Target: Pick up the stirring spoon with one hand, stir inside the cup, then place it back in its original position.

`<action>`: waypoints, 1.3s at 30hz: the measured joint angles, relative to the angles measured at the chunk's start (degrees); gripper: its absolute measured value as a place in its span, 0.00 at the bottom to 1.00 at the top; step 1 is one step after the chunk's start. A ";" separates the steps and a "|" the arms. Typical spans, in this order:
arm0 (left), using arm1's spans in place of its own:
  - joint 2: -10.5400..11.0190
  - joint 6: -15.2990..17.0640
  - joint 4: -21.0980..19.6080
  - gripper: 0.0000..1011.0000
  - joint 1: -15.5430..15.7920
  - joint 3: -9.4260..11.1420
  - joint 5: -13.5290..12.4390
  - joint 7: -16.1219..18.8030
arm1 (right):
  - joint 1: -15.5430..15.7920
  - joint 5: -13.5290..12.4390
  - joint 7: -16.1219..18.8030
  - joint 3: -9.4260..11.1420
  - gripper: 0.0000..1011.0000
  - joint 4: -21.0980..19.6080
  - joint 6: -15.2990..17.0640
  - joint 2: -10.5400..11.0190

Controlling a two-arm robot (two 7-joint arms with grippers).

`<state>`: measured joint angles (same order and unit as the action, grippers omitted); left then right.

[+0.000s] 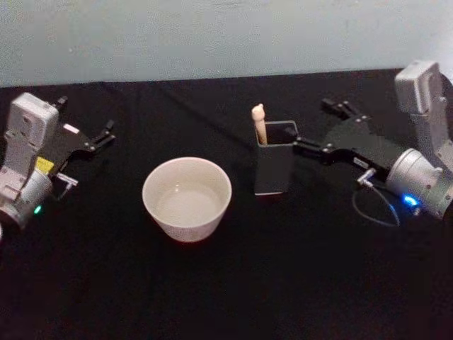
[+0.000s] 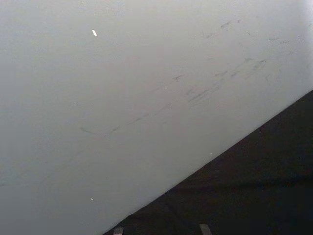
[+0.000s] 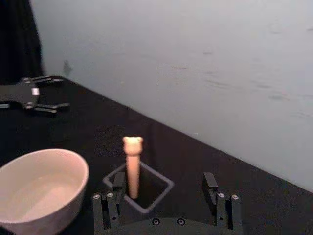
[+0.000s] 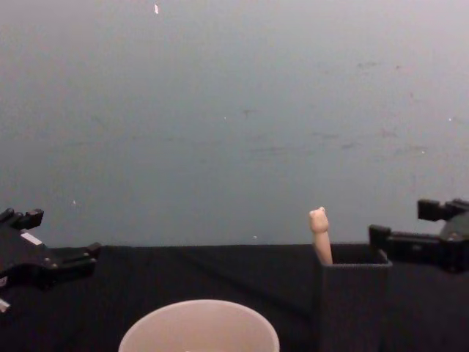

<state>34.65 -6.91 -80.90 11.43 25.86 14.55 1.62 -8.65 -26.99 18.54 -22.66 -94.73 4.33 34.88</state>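
Observation:
The stirring spoon (image 1: 259, 124) stands in the dark square box holder (image 1: 274, 170), and only its beige handle with the knob shows above the rim. The cream cup (image 1: 187, 198) sits just left of the box. My right gripper (image 1: 311, 125) is open at the box's right side, level with its rim, with one fingertip close to the box edge. In the right wrist view the spoon handle (image 3: 132, 166) rises ahead of the open right gripper (image 3: 164, 183), nearer one finger. My left gripper (image 1: 88, 120) rests open at the far left, apart from the cup.
A black cloth (image 1: 226, 297) covers the table, and a pale wall (image 1: 212, 35) stands right behind it. A thin cable loop (image 1: 375, 209) hangs under the right wrist. There is open cloth in front of the cup and box.

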 joint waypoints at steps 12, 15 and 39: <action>0.00 0.00 0.00 0.99 0.00 0.00 0.00 0.00 | -4.24 1.24 4.27 -2.38 0.99 3.47 5.16 -3.37; 0.00 0.00 0.00 0.99 0.00 0.00 0.00 0.00 | -5.17 1.58 4.58 -2.58 0.99 4.41 5.76 -4.29; 0.00 0.00 0.00 0.99 0.00 0.00 0.00 0.00 | -12.05 5.68 6.10 -3.86 0.99 10.66 8.12 -9.71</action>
<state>34.65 -6.91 -80.90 11.43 25.86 14.55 1.62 -20.70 -21.31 24.63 -26.52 -84.07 12.45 25.16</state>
